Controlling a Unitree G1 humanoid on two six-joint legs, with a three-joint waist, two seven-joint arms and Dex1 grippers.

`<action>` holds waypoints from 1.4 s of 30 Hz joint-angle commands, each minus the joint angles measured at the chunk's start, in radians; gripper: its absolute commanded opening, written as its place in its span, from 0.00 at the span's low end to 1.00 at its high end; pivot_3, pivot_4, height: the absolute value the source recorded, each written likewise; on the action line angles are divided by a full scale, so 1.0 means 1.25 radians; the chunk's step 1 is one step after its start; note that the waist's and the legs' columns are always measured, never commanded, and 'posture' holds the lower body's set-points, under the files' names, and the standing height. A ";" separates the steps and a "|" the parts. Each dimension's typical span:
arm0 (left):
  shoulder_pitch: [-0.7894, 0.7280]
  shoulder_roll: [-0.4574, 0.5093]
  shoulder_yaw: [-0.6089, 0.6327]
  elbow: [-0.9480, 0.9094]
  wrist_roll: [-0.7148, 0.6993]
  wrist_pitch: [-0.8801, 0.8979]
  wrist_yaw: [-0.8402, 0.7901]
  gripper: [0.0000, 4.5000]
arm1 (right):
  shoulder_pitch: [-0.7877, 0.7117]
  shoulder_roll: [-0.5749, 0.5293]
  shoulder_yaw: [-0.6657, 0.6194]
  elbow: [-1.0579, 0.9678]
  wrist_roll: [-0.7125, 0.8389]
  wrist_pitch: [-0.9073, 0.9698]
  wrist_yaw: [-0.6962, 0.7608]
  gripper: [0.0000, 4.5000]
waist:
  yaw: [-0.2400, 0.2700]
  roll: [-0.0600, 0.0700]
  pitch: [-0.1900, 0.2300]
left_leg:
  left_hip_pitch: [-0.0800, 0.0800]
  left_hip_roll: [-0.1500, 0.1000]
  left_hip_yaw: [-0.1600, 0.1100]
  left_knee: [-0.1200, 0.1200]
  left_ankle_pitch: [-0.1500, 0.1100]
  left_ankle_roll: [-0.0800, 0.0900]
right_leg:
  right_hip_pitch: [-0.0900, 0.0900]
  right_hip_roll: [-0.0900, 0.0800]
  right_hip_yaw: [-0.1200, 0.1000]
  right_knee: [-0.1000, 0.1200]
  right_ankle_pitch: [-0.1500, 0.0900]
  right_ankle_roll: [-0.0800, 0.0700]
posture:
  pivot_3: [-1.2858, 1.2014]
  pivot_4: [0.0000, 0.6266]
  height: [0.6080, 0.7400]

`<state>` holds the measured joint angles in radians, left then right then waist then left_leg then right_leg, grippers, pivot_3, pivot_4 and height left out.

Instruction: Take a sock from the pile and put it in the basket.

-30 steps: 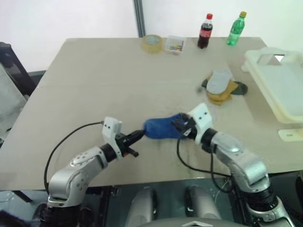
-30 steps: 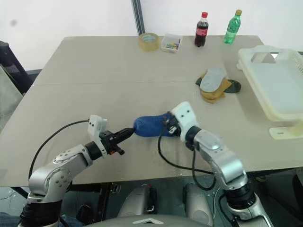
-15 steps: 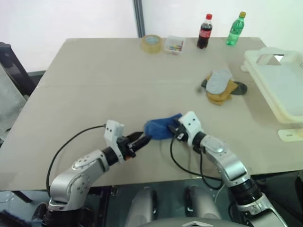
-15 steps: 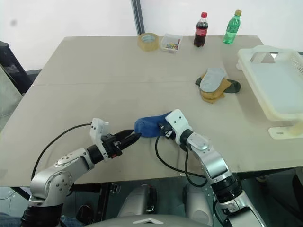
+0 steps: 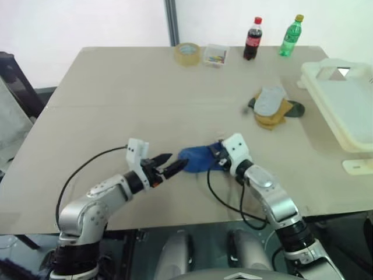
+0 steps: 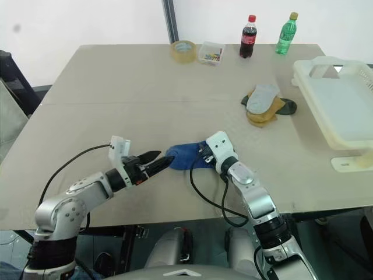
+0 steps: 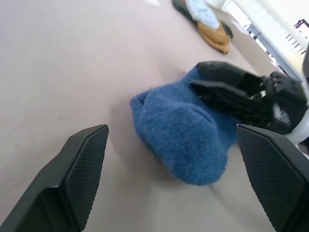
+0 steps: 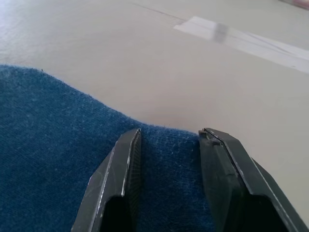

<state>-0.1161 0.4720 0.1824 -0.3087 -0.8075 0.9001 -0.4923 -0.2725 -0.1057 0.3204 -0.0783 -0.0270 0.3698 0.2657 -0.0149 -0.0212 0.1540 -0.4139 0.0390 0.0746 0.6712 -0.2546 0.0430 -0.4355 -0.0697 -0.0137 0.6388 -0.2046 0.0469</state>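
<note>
Low in the frame, the left pincer [image 5: 175, 168] has sprung apart: a second ago its two black fingers were pressed together at the toe of the soft royal-blue fabric sock [image 5: 200, 158], and now they stand spread wide with the sock lying between them, apparently untouched. The right pincer [image 6: 202, 156] has sunk a little and pinches the other end of the sock, blue knit bunched between its half-parted fingers [image 8: 124, 188]. My reading is that the left has opened to take hold of the sock while the right keeps its end; the lift toward the basket is not yet begun.

The sock rests on the pale beige tabletop [image 5: 116, 105], just below the middle of the frame. Further up and to the right lies the rest of the pile [image 5: 273, 107]: pale grey, mustard-yellow and black socks heaped together, well apart from the blue one. At the right edge stands the large cream-white slotted plastic basket [image 5: 341, 99].

Along the far edge, at the upper middle, sit a roll of clear tape [image 5: 187, 53], a small clear box of coloured bits [image 5: 214, 55], a dark cola bottle [image 5: 252, 38] and a green bottle [image 5: 291, 35]. Behind them is a white wall.
</note>
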 commanded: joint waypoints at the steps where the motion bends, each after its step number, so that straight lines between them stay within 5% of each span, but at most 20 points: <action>1: -0.054 -0.006 -0.030 0.038 0.021 0.015 0.012 0.99 | 0.011 0.009 0.012 0.021 -0.020 0.028 -0.011 0.42 | 0.000 -0.001 -0.001 | 0.001 0.000 0.000 0.000 0.000 0.000 | 0.001 0.000 0.000 0.000 0.000 0.000 | 0.52 0.24 1.00; 8: -0.139 -0.036 -0.127 0.143 0.039 0.092 -0.024 0.99 | 0.010 0.006 0.009 0.029 -0.048 0.033 -0.015 0.42 | 0.001 -0.002 -0.003 | 0.004 0.000 0.000 0.000 0.000 0.000 | 0.005 0.000 0.000 0.000 0.000 0.000 | 0.52 0.24 1.00; 18: -0.220 -0.124 0.011 0.257 -0.198 0.389 -0.028 0.99 | 0.002 -0.011 0.012 0.035 -0.077 0.021 -0.004 0.42 | 0.000 -0.002 -0.003 | 0.013 0.000 -0.002 -0.001 0.000 0.001 | 0.015 -0.001 -0.001 -0.003 -0.001 0.000 | 0.52 0.24 1.00; 42: -0.271 -0.279 0.155 0.289 -0.317 0.325 0.053 0.99 | 0.010 -0.027 0.012 0.017 -0.093 0.024 0.000 0.42 | 0.001 -0.003 -0.002 | 0.012 0.000 -0.002 -0.001 -0.001 0.001 | 0.015 -0.001 -0.002 -0.006 0.000 0.000 | 0.52 0.24 1.00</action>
<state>-0.4467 0.1317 0.3863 0.0716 -1.1763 1.3198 -0.4267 -0.2805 -0.1238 0.3384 -0.0656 -0.1241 0.3726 0.2667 -0.0137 -0.0246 0.1510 -0.3995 0.0387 0.0719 0.6701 -0.2554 0.0439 -0.4165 -0.0714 -0.0159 0.6318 -0.2050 0.0465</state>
